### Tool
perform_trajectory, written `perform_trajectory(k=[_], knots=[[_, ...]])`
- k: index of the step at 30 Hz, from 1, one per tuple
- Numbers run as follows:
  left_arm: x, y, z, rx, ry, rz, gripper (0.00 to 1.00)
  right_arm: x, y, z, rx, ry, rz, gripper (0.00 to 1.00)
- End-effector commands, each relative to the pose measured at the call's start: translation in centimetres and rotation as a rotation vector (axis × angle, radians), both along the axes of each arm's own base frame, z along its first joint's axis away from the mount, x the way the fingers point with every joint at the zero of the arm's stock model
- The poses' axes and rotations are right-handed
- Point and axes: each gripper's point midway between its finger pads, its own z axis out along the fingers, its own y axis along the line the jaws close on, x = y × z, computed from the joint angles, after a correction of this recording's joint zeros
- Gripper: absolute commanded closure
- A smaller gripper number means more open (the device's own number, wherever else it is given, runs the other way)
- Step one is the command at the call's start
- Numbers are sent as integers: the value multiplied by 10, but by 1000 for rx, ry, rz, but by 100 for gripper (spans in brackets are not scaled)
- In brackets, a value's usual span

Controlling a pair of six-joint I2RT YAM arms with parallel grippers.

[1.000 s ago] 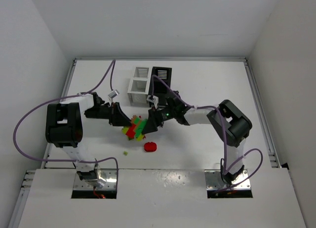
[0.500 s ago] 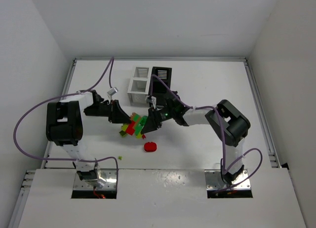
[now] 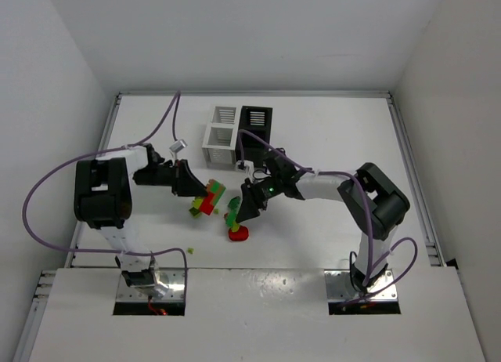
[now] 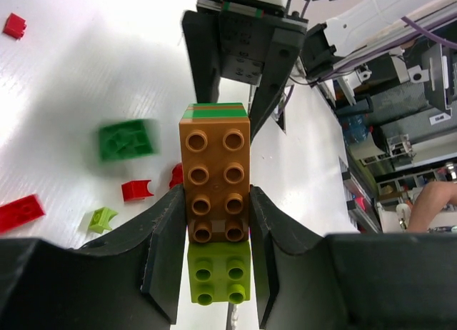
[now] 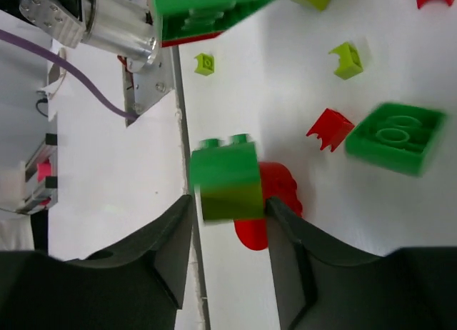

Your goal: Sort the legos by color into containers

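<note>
DESK: What do the two arms hold?

PHOTOGRAPHER: The left gripper [image 4: 216,216] is clamped on an orange-brown brick [image 4: 214,176], the middle of a stack [image 3: 210,197]. A yellow-green brick [image 4: 218,274] sits at the stack's near end and a green layer [image 4: 214,112] at its far end. The right gripper [image 5: 228,201] has a green brick [image 5: 227,176] joined to a yellow-green one between both fingers.

DESK: Where on the bench?

PHOTOGRAPHER: The arms meet just left of the bench's middle, their tips near each other but apart. The stack is on the side of the left edge. The green brick hangs over a red piece [image 3: 238,233] lying toward the near edge.

DESK: Any loose pieces?

PHOTOGRAPHER: A loose green square [image 5: 396,137] shows blurred in both wrist views. Beside it are a small red piece [image 5: 330,127] and a yellow-green bit [image 5: 348,60]. One tiny yellow-green stud [image 3: 190,251] lies by the near edge, toward the left.

DESK: And the containers?

PHOTOGRAPHER: They cluster by the middle of the far edge. One white bin [image 3: 225,117] and a black bin [image 3: 256,121] stand side by side, with a second white bin [image 3: 219,142] just in front. What is inside them cannot be made out.
</note>
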Motion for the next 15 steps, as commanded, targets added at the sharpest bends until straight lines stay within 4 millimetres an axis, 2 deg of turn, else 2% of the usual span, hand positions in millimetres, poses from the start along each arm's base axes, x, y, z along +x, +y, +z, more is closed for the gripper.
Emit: perform_trajectory(k=[1,6,10,11,12,13,14,15], knots=[[5,-14,30,-157,-90,25,100,19,11,15,37,-83,-5,53],[-5,-24,28,-158,-95,-12,100,33,26,41,113,-95,-39,30],[-10,-28,26,-159,-84,-31,100,41,38,56,166,-71,-54,29],[-12,-30,24,-160,-74,-40,100,43,39,54,169,-59,-60,29],[-12,-30,24,-160,-74,-40,100,46,43,64,192,-65,-57,29],[-12,-30,24,-160,-74,-40,100,40,47,61,193,-43,-42,29],[-14,-33,24,-160,-73,-50,100,43,50,68,208,-52,-43,29],[-14,-33,24,-160,-73,-50,100,43,55,67,208,-51,-34,29]])
